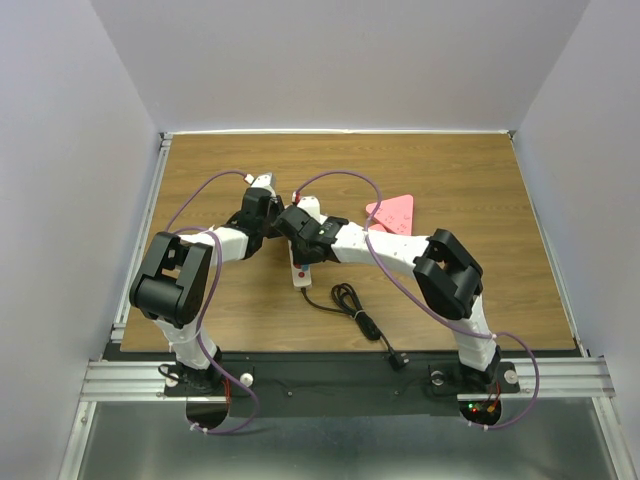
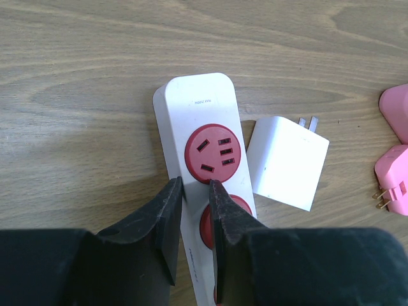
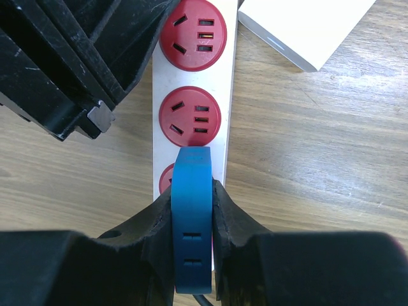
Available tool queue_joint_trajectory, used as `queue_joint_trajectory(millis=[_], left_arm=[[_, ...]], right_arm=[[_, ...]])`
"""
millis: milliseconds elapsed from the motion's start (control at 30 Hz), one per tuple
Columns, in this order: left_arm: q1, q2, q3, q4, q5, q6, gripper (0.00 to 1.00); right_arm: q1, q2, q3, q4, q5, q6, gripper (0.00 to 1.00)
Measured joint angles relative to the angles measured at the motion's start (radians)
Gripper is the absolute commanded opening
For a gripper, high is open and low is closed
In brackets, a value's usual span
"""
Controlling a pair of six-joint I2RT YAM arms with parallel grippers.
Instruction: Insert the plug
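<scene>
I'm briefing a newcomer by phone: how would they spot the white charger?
On the wooden table, find the white power strip with red sockets. Beside its end socket lies a white charger; unlike the pink adapters nearby, it is plain white, with two metal prongs.

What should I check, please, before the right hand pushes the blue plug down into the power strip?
1. Grip: ok, the right hand is closed on both sides of the blue plug.
2. Target: ok, the plug sits at the partly hidden third red socket of the power strip.
3. Prongs lined up with the slots: cannot tell, they are hidden under the plug.
4. Strip steadied: cannot tell; the left hand is at the strip's left edge, contact unclear.
5. Clutter: ok, the white charger lies beside the end socket, away from the plug.
</scene>
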Motion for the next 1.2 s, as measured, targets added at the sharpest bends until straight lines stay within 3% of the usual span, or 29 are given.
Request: queue_joint_trajectory(millis=[167,500,733,933,1067,1200], left_arm=[[0.000,0.000,0.000,0.000,0.000,0.000,0.16],[0.000,0.000,0.000,0.005,0.000,0.000,0.15],[0.000,0.001,0.001,0.007,0.000,0.000,0.15],[0.000,0.001,0.001,0.006,-0.003,0.000,0.18],[-0.001,-0.002,0.001,0.004,-0.012,0.004,0.56],[-0.007,-0.005,0.000,-0.010,-0.043,0.013,0.73]], right_arm=[[0.000,-0.009,0.000,0.000,0.001,-0.002,0.02],[0.002,-0.005,0.016,-0.045,0.028,-0.013,0.57],[0.007,0.000,0.097,-0.153,0.112,-0.083,0.73],[-0.007,-0.039,0.175,-0.158,0.167,-0.140,0.81],[-0.033,-0.131,0.130,-0.163,0.177,-0.158,0.83],[-0.107,-0.293,-0.009,-0.148,0.167,-0.167,0.85]])
